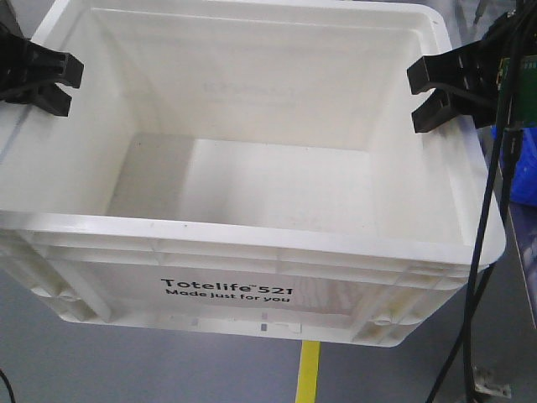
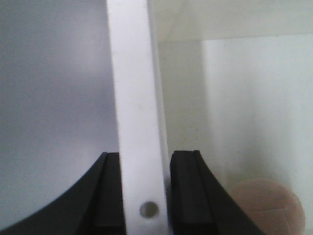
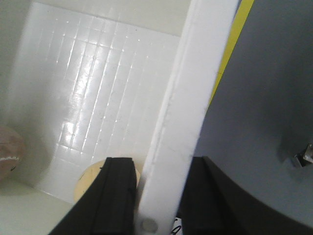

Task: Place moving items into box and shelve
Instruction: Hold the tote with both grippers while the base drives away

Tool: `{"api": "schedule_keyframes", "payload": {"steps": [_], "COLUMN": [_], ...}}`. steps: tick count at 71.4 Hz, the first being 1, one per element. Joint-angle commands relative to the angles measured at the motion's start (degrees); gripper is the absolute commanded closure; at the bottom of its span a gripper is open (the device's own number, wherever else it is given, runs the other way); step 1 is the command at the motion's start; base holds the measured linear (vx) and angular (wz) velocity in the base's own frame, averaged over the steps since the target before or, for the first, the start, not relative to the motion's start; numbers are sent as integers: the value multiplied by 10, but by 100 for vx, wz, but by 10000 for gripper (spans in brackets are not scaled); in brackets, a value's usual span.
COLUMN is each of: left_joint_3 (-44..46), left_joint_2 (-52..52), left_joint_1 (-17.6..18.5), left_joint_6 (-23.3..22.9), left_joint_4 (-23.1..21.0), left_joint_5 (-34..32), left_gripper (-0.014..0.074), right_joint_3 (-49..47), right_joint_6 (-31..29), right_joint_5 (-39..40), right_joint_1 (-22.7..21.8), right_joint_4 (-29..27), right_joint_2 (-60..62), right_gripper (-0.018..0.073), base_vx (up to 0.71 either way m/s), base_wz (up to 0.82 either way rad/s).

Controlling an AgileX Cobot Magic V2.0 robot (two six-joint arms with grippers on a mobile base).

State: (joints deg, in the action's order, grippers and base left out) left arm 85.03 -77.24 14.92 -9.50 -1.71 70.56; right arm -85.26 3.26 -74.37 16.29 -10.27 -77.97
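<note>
- Left gripper [image 2: 145, 196]: your jaws are narrow and closed onto the white rim [image 2: 137, 98] of the box [image 1: 252, 239], with one black pad against each face.
- A small round hole [image 2: 148, 209] in that rim sits right between your pads.
- Right gripper [image 3: 159, 200]: same story. The jaws are narrow and gripping the opposite rim, which runs up and away from between the pads at a slight lean.
- In the front view the box spans the gap between your two grippers, left jaws on its left edge and right jaws on its right edge. The "Totelife 521" print is on the near wall, facing the camera.
- On the inner side of your left jaws, inside the box, a pale pinkish ball [image 2: 266, 205] lies just beside the inner pad.
- On the inner side of your right jaws you see the gridded box bottom. A tan round disc [image 3: 90, 183] is tucked right by the inner pad and partly hidden behind it.
- Farther from those jaws, at the frame's left edge, there's a pinkish round shape [image 3: 9, 152]. You can't tell from here whether it's that same ball.
- On the outer side of your right jaws there's grey floor [image 3: 264, 98], with a yellow line [image 3: 237, 34] running alongside the rim.
- A black cable [image 1: 485, 252] drops past your right jaws, outside the box.
</note>
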Motion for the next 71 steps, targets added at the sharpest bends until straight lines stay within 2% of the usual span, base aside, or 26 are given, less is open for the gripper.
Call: {"api": "schedule_keyframes", "payload": {"steps": [1,71], "left_joint_3": [28,28], "left_joint_2": [24,24], "left_joint_1": [3,3], "left_joint_6": [3,3], "left_joint_4": [-21,-21], "left_joint_5": [-65,-65], "left_gripper": [613,613], "right_joint_3": [-25,-25], "right_joint_6": [-17,-17], "right_joint_5": [51,51], "right_joint_1": [0,0], "right_joint_4": [-38,-38], "right_joint_2": [24,24], "right_gripper": [571,571], "base_vx": [52,53], "base_wz": [2,-2]}}
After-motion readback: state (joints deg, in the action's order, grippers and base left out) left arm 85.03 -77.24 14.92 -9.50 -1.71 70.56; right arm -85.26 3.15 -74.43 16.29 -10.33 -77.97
